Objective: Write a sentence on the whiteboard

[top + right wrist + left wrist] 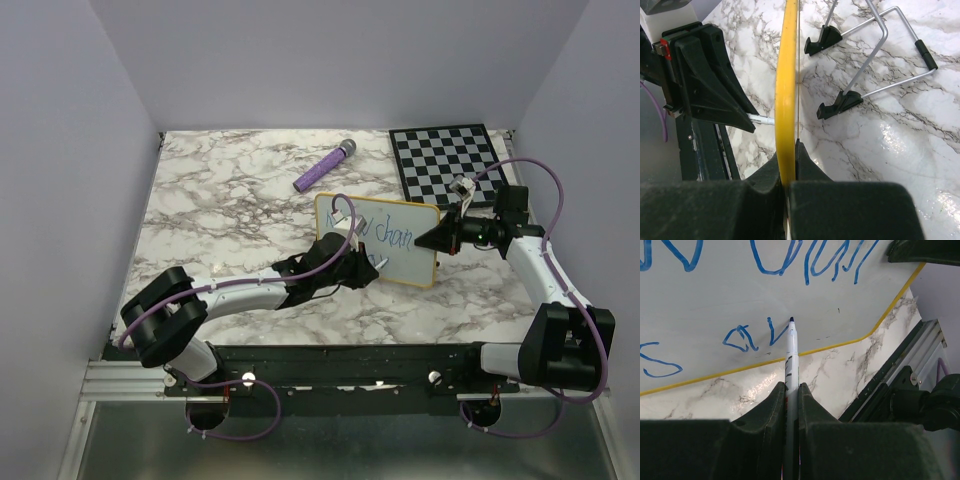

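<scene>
whiteboard [412, 262] propped on wire stand [875, 55], mid-table. sentence [742, 337] on second line, looks partway done. marker [791, 347] tip touching board just right of last stroke, near bottom frame. left gripper [791, 392] clamped on marker, just below board edge. right gripper [788, 160] pinching frame edge, steadying. imo light pressure, small strokes, not much room left.
</scene>
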